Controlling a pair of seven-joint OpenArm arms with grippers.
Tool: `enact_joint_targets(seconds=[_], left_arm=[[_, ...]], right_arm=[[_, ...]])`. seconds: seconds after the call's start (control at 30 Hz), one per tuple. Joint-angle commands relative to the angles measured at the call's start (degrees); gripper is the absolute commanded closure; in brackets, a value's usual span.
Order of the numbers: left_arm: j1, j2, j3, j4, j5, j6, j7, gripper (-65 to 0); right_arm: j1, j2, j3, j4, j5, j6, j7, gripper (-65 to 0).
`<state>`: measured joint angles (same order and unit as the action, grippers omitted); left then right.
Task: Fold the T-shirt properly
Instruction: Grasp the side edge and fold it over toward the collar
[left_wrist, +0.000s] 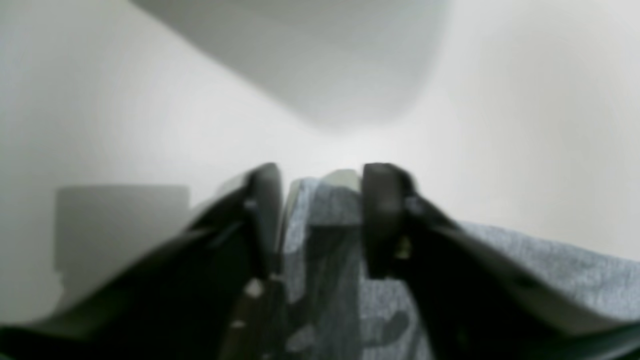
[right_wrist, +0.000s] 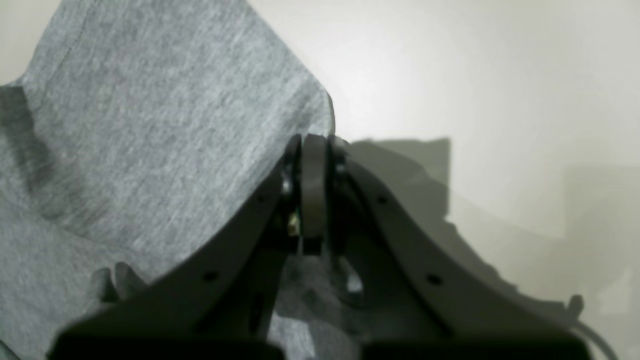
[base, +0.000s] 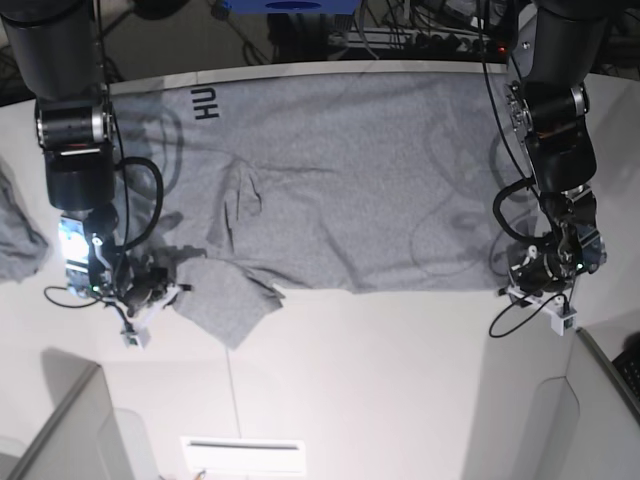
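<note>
A grey T-shirt (base: 400, 170) lies spread across a white table (base: 400, 400), a sleeve (base: 228, 305) flopped toward the near side at left, as two robot arms work its near edge. The right gripper (right_wrist: 316, 142), at the scene's left, is pinched shut on the shirt's edge beside that sleeve. The left gripper (left_wrist: 320, 175), at the scene's right, has its fingertips apart around a near corner of the cloth, not visibly clamped on it. The step in hand appears to be securing both ends for a fold. Done well, it would call for the left pincer to close squarely on the corner, catching enough cloth not to slip, before both arms lift together, level and lightly taut, and carry the edge toward the far side. The sleeve may need smoothing flat first, lest it bunch inside the fold.
</note>
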<state>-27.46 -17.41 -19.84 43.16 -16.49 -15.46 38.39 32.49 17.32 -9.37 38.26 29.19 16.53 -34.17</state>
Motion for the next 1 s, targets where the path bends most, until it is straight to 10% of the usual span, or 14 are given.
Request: enact_joint_targets(seconds=[0.0, 0.07, 0.97], left_arm=[[0.1, 0.4, 0.2, 0.0, 0.7, -0.3, 3.1, -14.0], [0.2, 0.4, 0.2, 0.1, 0.7, -0.3, 3.3, 0.0], [3.2, -0.9, -0.6, 23.4, 0.2, -0.5, 15.5, 0.0]], right_arm=[[1.3, 0.7, 0.3, 0.6, -0.2, 0.0, -0.2, 0.0], [1.3, 0.7, 0.2, 0.6, -0.2, 0.0, -0.2, 0.0], [-1.3, 4.3, -0.1, 11.7, -0.2, 0.0, 7.5, 0.0]])
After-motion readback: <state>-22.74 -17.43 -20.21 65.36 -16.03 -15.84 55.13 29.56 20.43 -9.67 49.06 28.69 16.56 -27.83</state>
